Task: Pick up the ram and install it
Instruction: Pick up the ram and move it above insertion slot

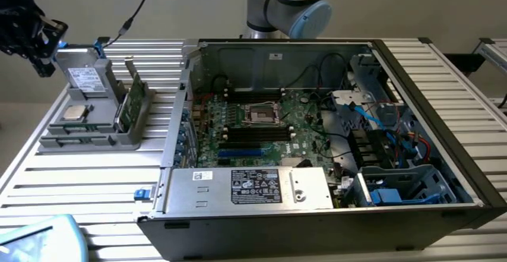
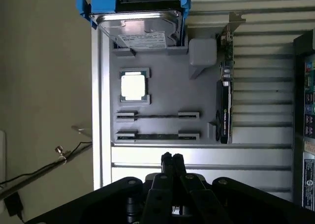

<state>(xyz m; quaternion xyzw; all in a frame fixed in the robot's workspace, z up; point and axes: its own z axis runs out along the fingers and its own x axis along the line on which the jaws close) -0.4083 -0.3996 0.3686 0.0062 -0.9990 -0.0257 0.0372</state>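
The gripper [image 2: 171, 157] is closest in the wrist view. Its two black fingers [image 2: 166, 167] are pressed together with nothing between them. Under it lies the bench [image 2: 197, 157] with its long silver slats. Just past the fingers a gray tray [image 2: 167, 93] sits on the bench. The tray has two long slots side by side, and a thin dark line runs along each. The line closer to the gripper looks like the ram [image 2: 157, 136] standing on its edge, but it is too thin to be sure. The gripper is apart from it and does not touch it. Past the slots a square silver chip [image 2: 133, 85] rests in its own pocket. Farther on, a drive [image 2: 142, 29] with blue clips stands at the tray's far end. A green card [image 2: 224, 106] stands on its edge along one side of the tray. In the exterior view the tray is to the exterior view's left of a big open case [image 1: 317, 235]. A silver box [image 1: 246, 186] sits at the near end of the case. The green board [image 1: 262, 119] lies behind it, and the arm [image 1: 287, 3] rises at the back.
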